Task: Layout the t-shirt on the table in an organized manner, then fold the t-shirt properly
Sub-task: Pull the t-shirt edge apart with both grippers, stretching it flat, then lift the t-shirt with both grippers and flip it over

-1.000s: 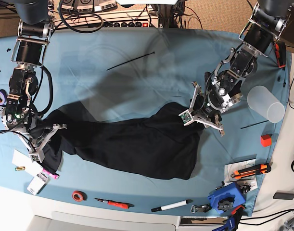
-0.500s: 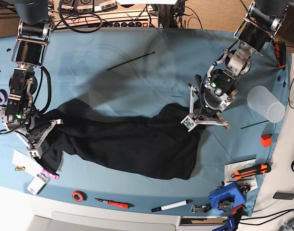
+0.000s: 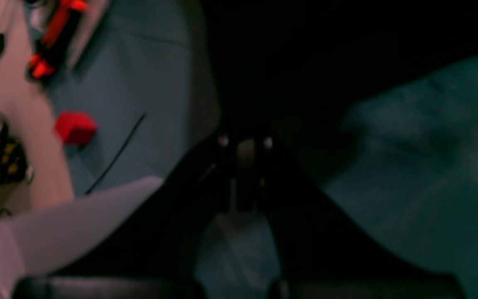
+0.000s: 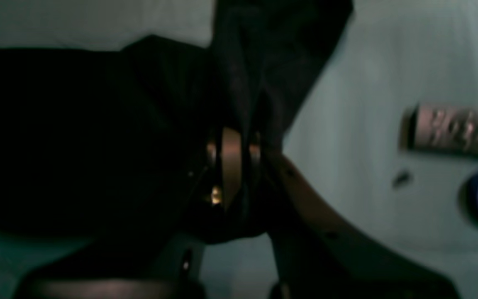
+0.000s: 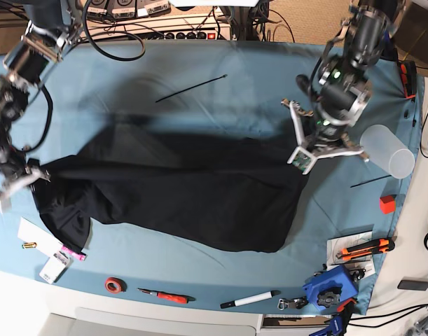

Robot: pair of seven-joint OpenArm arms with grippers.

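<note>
1. Now, the only container is a clear plastic cup (image 5: 387, 151) lying on its side near one table edge, just beside the left gripper (image 5: 319, 155); whether anything is inside it cannot be told.
2. The left gripper is clamping a fold of the t-shirt (image 5: 192, 199), its jaws closed together on the black cloth in the left wrist view.
3. The right gripper (image 5: 17, 183) is pinching the shirt's opposite end, dark fabric bunching between its fingers (image 4: 230, 166) in the right wrist view.
4. The shirt is hanging stretched between the two grippers, its lower part spreading across the middle of the table (image 5: 221, 112) and casting a shadow on the blue cloth behind it.
5. A long black cable tie (image 5: 191, 89) is lying on the bare cloth beyond the shirt, well apart from it.
6. Along the near edge are sitting a red tape ring (image 5: 115, 285), a red-handled tool (image 5: 164, 297), a marker (image 5: 250, 299) and a blue tool (image 5: 331, 288).
7. A red block (image 5: 388, 204) and an orange-and-black knife (image 5: 365, 248) are resting near the cup's side of the table.
8. White cards (image 5: 40, 233) are lying near the right gripper's corner.
9. A power strip with cables (image 5: 185, 29) is running behind the far edge.
</note>
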